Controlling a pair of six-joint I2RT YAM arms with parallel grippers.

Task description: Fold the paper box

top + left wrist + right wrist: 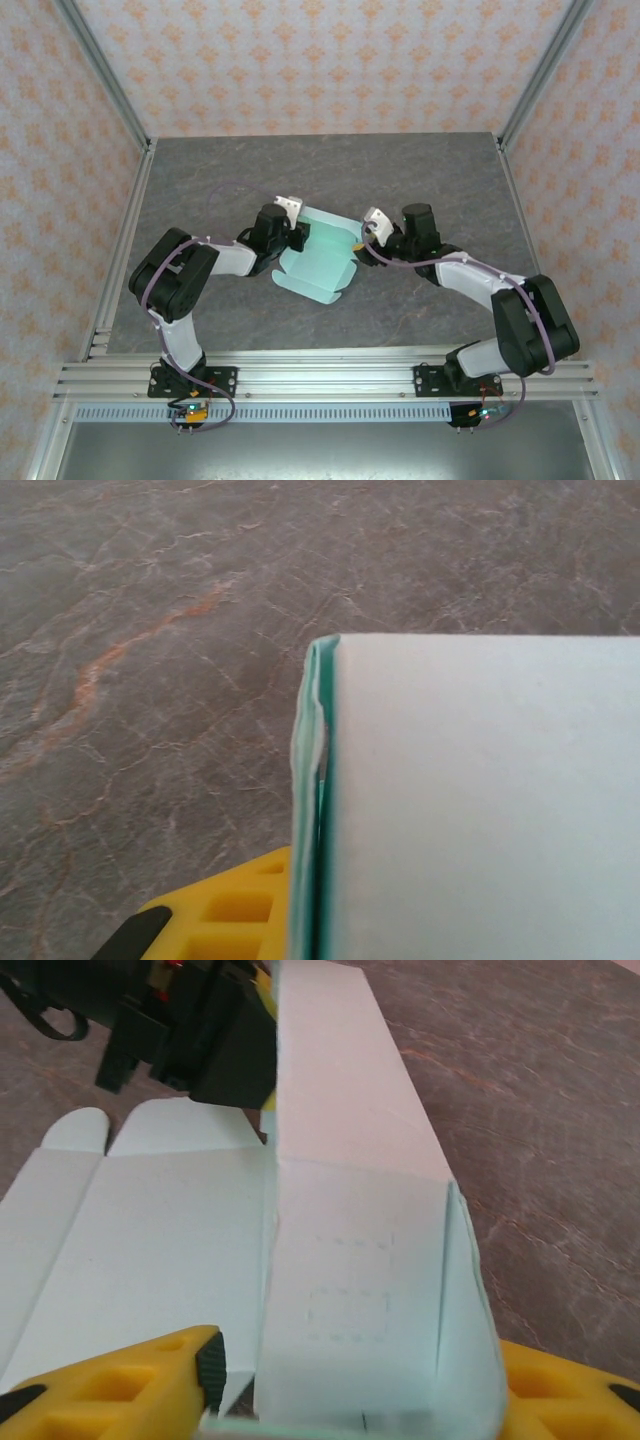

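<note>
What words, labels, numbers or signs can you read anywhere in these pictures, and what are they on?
None: there is no readable text.
The paper box is blank pale mint card; one panel bears only faint dashed rectangles, not letters.
The table shows only marbled veining.

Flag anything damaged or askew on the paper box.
In the left wrist view, the paper box has a small buckled, whitish crease along its folded left edge; the card bulges there instead of lying flush.

Both arms reach inward: left pincer [300,236] clamped, right pincer [359,245] parted.
</note>
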